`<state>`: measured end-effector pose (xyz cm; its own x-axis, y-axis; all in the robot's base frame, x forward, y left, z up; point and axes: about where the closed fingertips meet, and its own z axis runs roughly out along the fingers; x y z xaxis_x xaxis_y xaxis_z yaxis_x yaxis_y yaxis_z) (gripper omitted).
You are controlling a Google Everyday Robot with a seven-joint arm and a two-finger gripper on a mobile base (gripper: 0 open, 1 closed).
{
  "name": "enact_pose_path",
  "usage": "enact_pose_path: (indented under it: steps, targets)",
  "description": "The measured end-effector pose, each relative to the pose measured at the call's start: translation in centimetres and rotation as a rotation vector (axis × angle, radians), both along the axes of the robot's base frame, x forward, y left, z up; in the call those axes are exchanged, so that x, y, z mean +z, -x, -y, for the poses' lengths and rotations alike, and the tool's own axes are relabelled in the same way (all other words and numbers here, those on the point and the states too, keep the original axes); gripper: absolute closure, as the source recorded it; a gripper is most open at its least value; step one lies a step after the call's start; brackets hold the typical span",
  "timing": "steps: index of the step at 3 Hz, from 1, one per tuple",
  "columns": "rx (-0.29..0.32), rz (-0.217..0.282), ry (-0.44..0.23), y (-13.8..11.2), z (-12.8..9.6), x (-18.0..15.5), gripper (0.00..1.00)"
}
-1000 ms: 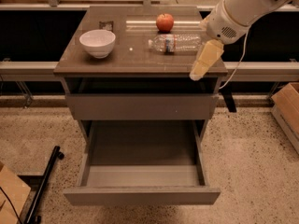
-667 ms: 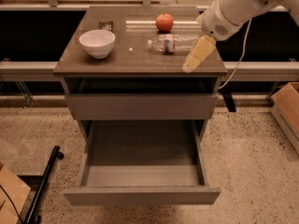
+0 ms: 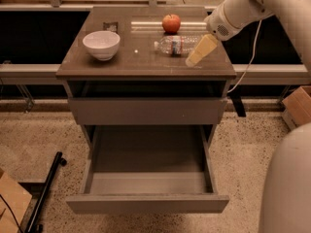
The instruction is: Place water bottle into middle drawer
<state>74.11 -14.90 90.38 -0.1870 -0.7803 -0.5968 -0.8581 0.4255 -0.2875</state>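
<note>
The water bottle (image 3: 176, 44) lies on its side on the brown tabletop (image 3: 146, 66), white cap pointing left, just below the apple. My gripper (image 3: 192, 59) hangs from the white arm at the upper right. Its yellowish tip is low over the tabletop, right beside the bottle's right end, and I cannot tell if it touches. The middle drawer (image 3: 148, 154) is pulled out wide at the bottom of the cabinet and is empty. The plain drawer (image 3: 148, 111) just under the tabletop is closed.
A white bowl (image 3: 101, 44) stands at the left of the tabletop and a red apple (image 3: 171, 23) at the back. A black pole (image 3: 46, 191) lies on the floor at the left. A cardboard box (image 3: 299, 106) is at the right. My white body (image 3: 286, 188) fills the lower right.
My gripper has moved left and back from the table's front edge to over the tabletop, close to the bottle's right end. The bottle, bowl and apple have not moved.
</note>
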Motion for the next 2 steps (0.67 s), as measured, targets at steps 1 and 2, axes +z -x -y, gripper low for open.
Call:
enact_pose_path:
  steps: [1,2]
  targets:
    - [-0.015,-0.01,-0.023,-3.1,0.4,-1.4,0.0]
    - [0.012,-0.023,-0.039,-7.4,-0.2,-4.0,0.0]
